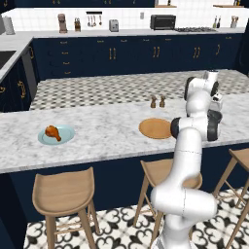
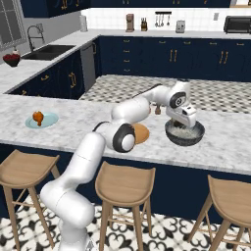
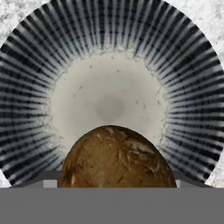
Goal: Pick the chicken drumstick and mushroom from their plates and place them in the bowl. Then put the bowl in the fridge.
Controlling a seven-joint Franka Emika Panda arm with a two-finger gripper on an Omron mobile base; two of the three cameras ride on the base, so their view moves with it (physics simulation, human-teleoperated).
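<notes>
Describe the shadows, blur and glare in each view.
Hand view: a soft round shadow on the bowl's pale floor; the mushroom looms large, slightly soft. Left base view: flat, even light, no glare on the counter. Right base view: the same.

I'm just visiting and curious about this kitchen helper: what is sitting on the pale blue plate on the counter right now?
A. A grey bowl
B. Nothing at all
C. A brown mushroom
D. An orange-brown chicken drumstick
D: in the left base view the chicken drumstick lies on the pale blue plate, far left of the tan plate; the mushroom is at the gripper over the bowl.
</notes>
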